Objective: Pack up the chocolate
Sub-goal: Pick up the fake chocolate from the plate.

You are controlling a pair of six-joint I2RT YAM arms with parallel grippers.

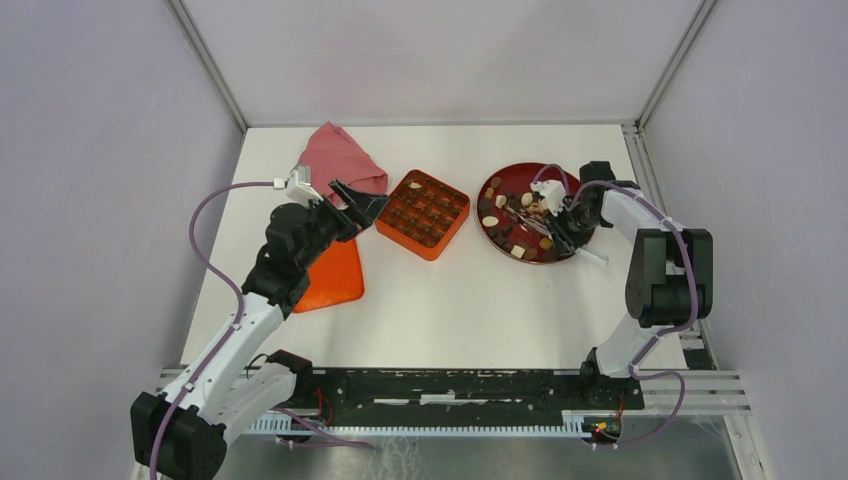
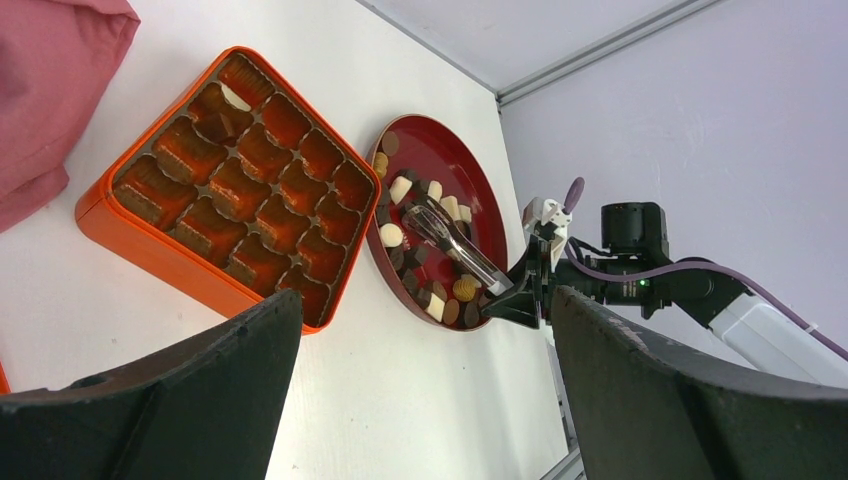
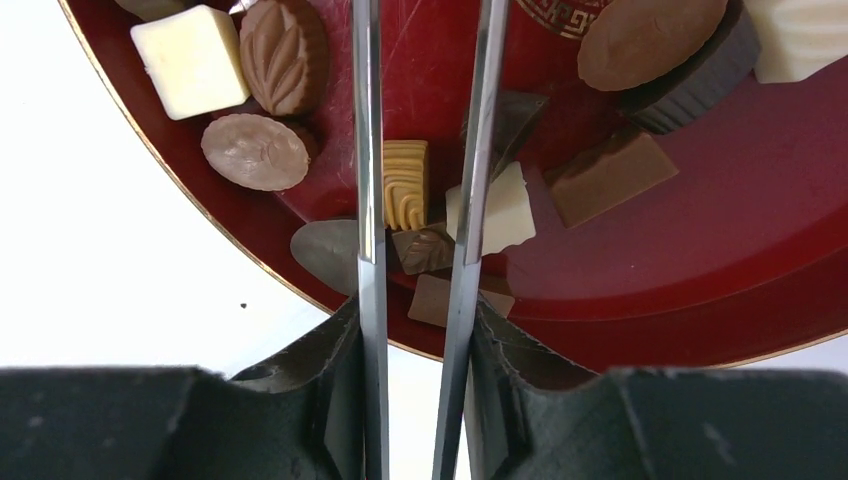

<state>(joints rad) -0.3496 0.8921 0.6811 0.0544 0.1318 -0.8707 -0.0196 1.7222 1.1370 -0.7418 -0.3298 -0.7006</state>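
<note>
dark red plate (image 3: 700, 260) at the right of the white tabletop (image 1: 480, 300) carries most of the chocolate (image 3: 258, 150), with dark brown, light brown and cream-white pieces scattered across it. your right claw (image 3: 415, 340) is clamped on metal tongs (image 3: 367, 180). their two thin arms reach out over the plate, a little apart, and a ridged tan piece (image 3: 405, 185) lies between them. the tips run off the top of the wrist view, so you cannot tell whether they pinch anything. your left claw (image 1: 358, 208) hangs wide open just beside the left corner of the orange gridded box (image 2: 150, 245), its arm over a flat orange panel (image 1: 335, 275). two pieces, one cream and one dark, sit in cells near one corner of the box. a pink cloth (image 1: 340, 155) lies behind the left claw, beside the box.
</note>
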